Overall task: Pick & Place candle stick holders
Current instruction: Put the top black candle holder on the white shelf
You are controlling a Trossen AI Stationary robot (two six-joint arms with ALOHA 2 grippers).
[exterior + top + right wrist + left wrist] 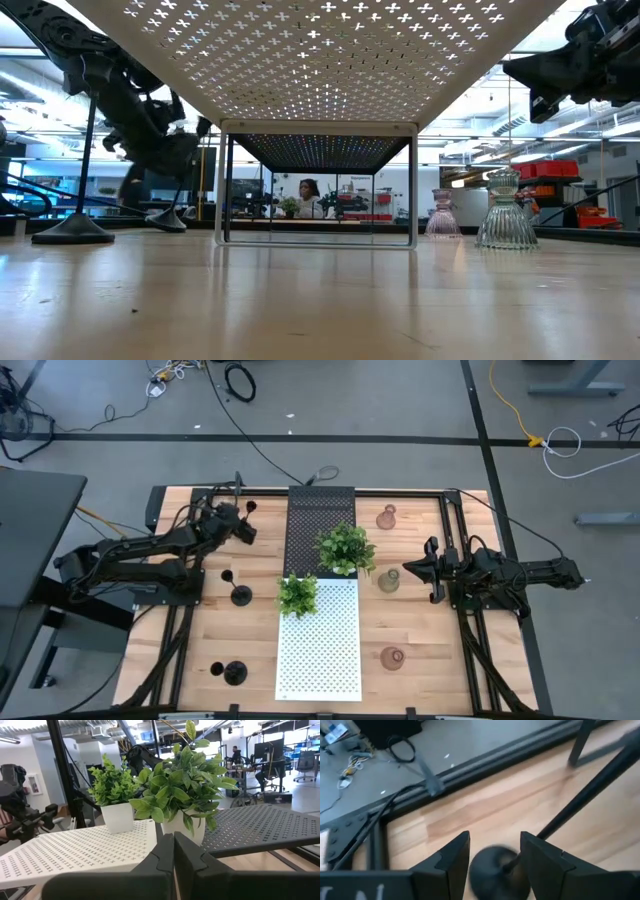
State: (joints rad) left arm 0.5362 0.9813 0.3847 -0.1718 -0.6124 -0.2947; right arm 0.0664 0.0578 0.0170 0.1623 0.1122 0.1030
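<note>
Left wrist view — left gripper (495, 865) fingers apart, straddling black candle stick holder (492, 870) beside black perforated shelf (321, 525); right gripper (413, 571) pressed together, empty, right of shelf.

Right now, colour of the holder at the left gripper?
Matte black holder; left wrist view shows it best.

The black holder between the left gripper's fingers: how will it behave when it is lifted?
The black holder looks rigid, so it should not bend. Its wide round base under a thin stem suggests bottom weight; it may swing if the left gripper grips only the stem.
</note>
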